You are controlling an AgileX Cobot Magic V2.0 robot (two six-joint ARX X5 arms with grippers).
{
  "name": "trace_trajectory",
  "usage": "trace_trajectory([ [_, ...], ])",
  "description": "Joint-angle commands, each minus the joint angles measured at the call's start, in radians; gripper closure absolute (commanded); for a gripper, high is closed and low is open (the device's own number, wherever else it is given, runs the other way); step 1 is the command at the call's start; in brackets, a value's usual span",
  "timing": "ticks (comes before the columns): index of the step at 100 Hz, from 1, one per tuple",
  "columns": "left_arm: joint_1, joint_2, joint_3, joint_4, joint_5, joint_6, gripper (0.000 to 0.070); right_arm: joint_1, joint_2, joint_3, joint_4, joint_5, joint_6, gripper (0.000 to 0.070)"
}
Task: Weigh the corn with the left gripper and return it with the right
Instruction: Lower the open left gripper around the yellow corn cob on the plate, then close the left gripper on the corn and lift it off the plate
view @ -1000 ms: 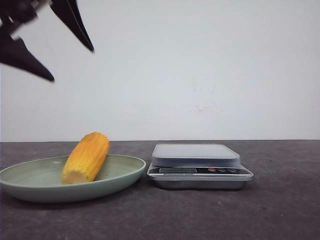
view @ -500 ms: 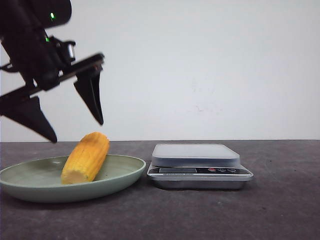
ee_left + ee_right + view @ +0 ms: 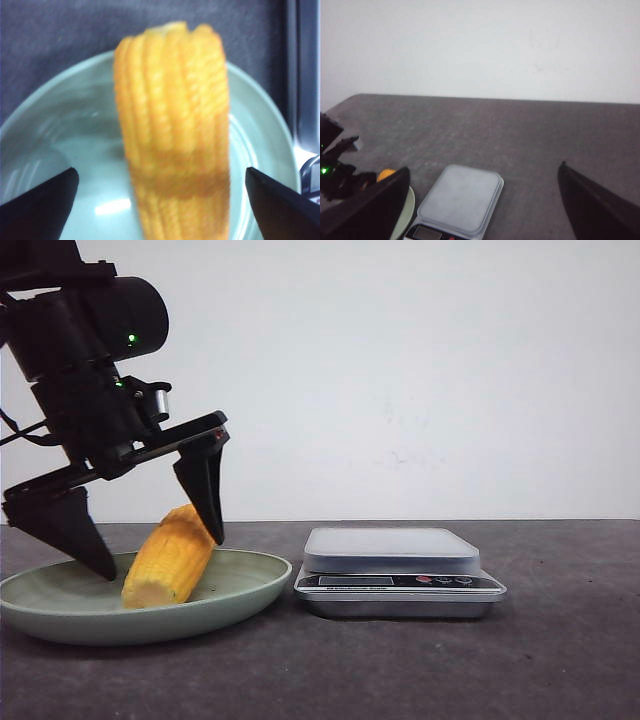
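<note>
The corn (image 3: 172,558) lies tilted on the pale green plate (image 3: 60,625), blunt cut end toward the front. My left gripper (image 3: 163,558) is open and low over the plate, one black finger (image 3: 70,525) on each side of the cob, not touching it. The left wrist view shows the corn (image 3: 172,130) lengthwise between the spread fingertips (image 3: 40,205), with gaps on both sides. My right gripper (image 3: 485,166) is open and holds nothing, high above the table. From there only a bit of the corn (image 3: 385,175) shows.
A silver kitchen scale (image 3: 395,565) with a flat grey platform stands just right of the plate, nearly touching its rim. The scale (image 3: 462,197) also shows below my right gripper. The dark table runs back to a white wall.
My left gripper has come down from the upper left and now straddles the corn, still open. The corn, plate and scale have not moved.
</note>
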Motion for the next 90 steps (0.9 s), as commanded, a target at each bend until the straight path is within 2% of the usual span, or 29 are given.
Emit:
trace_trajectory([
  [1, -0.009, 0.024, 0.021, 0.019, -0.008, 0.009, 0.0021, 0.003, 0.002, 0.014, -0.002, -0.001, -0.013, 0.0096],
  [27, -0.018, 0.069, 0.021, 0.021, -0.041, 0.004, 0.0028, 0.003, 0.002, 0.014, -0.012, -0.003, -0.011, 0.0096],
  [32, -0.021, 0.08, 0.021, 0.015, -0.041, 0.005, 0.006, 0.003, 0.002, 0.014, -0.015, -0.003, -0.011, 0.0096],
  [36, -0.024, 0.087, 0.021, 0.01, -0.04, 0.005, 0.0144, 0.003, 0.002, 0.014, -0.018, -0.003, -0.011, 0.0096],
  [40, -0.026, 0.092, 0.021, 0.006, -0.04, 0.005, 0.0267, 0.003, 0.002, 0.014, -0.022, -0.003, -0.011, 0.0096],
  [51, -0.034, 0.092, 0.021, -0.001, -0.037, 0.006, 0.07, 0.003, 0.002, 0.014, -0.035, -0.003, -0.011, 0.0096],
  [69, -0.04, 0.091, 0.049, -0.024, 0.039, 0.008, 0.0689, 0.003, 0.002, 0.014, -0.044, -0.003, -0.008, 0.0096],
  [90, -0.077, 0.091, 0.225, -0.159, 0.057, 0.03, 0.0689, 0.003, 0.002, 0.014, -0.043, -0.002, -0.007, 0.0096],
])
